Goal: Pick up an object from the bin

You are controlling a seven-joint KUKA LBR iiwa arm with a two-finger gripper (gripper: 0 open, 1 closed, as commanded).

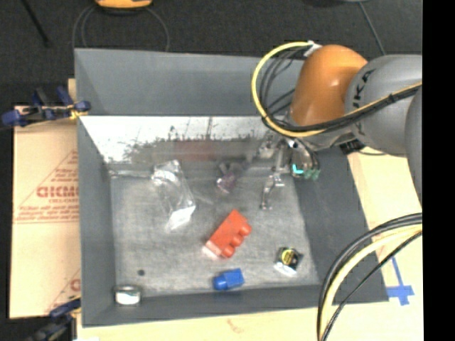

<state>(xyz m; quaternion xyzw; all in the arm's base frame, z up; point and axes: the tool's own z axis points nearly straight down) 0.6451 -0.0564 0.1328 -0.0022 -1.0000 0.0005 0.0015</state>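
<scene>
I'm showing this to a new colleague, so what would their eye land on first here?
The red toy brick in the middle of the bin floor stands out most, with a small blue piece just below it in the view, by the near wall. The arm's orange cover looms at upper right, and the gripper hangs beneath it, apart from the brick.

Grey jointed robot arm (pixel 391 98) reaching in over the right wall of the grey metal bin (pixel 178 84), orange domed wrist cover (pixel 323 84), looped yellow and black cables (pixel 261 112), slim metal gripper (pixel 268 194) lowered toward the bin's back right corner
</scene>
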